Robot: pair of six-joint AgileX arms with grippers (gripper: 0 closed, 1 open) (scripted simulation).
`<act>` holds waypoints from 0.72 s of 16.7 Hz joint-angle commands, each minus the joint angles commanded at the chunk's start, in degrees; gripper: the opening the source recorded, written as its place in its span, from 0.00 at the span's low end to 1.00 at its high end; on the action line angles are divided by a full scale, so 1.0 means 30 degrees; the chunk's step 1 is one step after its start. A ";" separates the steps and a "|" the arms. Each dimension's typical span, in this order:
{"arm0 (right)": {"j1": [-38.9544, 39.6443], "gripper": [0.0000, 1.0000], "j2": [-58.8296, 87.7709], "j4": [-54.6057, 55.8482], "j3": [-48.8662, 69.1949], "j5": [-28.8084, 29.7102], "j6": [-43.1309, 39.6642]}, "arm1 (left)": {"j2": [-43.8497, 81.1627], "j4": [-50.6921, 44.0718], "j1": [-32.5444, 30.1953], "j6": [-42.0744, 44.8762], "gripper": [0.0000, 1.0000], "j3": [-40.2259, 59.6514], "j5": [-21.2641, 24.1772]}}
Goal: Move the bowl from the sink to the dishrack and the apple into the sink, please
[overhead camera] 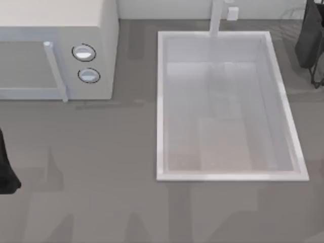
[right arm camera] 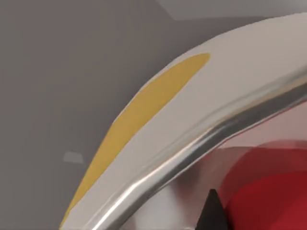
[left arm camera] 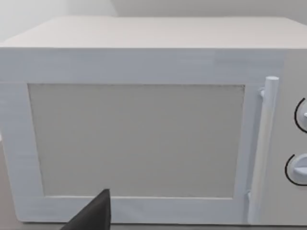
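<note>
Close up, your right gripper shows one dark tip just beside the red apple, under a white curved surface with a yellow patch; whether it is spread or pinching, you cannot tell. Right arm hangs at the counter's far right corner by the dishrack. Sink sits right of centre. Left gripper, state likewise unclear, faces the microwave at the far left corner.
</note>
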 joint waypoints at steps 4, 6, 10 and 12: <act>0.0000 0.47 0.0000 0.0000 0.0000 0.0000 0.0000 | 0.0000 0.0000 0.0000 0.0000 1.00 0.0000 0.0000; 0.0000 0.32 0.0000 0.0000 0.0000 0.0000 0.0000 | 0.0000 0.0000 0.0000 0.0000 1.00 0.0000 0.0000; 0.0000 0.02 0.0000 0.0000 0.0000 0.0000 0.0000 | 0.0000 0.0000 0.0000 0.0000 1.00 0.0000 0.0000; 0.0000 0.00 0.0000 0.0000 0.0000 0.0000 0.0000 | 0.0000 0.0000 0.0000 0.0000 1.00 0.0000 0.0000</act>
